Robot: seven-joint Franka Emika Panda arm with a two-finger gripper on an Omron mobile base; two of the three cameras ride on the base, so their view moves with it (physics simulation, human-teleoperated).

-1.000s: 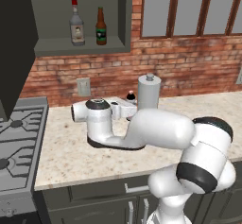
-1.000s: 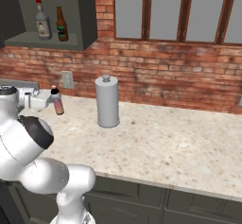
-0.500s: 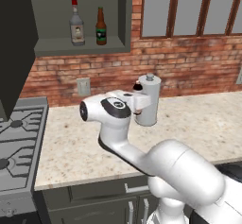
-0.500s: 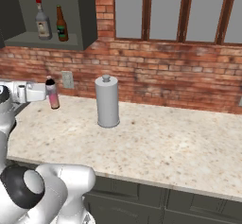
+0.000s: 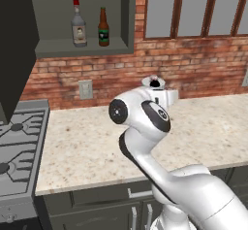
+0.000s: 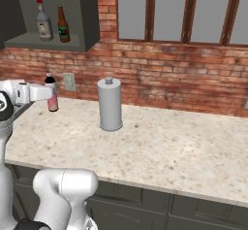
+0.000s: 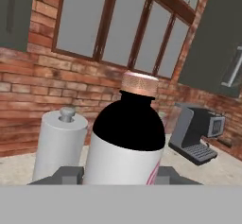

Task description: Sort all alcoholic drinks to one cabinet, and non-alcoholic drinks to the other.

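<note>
Hand view: the pink bottle (image 7: 124,147) is seen very close, upright against the camera, its dark upper part and cap rising between the two finger pieces at the bottom of the picture.
Gripper: the gripper (image 6: 48,94) is closed on the pink bottle, a finger pressed against each side.
Pink bottle, right base view: the pink bottle (image 6: 51,94) is held upright above the left end of the counter (image 6: 160,149), just to the left of the wall socket (image 6: 69,82) on the brick wall.
Open cabinet: a dark wall cabinet (image 5: 85,49) is seen up on the left with its inside showing.
On its shelf: the grey bottle (image 5: 78,25) with a red cap and the brown beer bottle (image 5: 103,28) are stood upright, side by side and close together, the grey one to the left.
Canister: a pale canister (image 6: 110,104) with a knob on its lid is stood on the counter, to the right of the held bottle and apart from it.
Coffee machine: a dark coffee machine (image 7: 196,131) is seen on the counter, further right.
Stove: a gas stove (image 5: 17,149) is set at the counter's left end.
</note>
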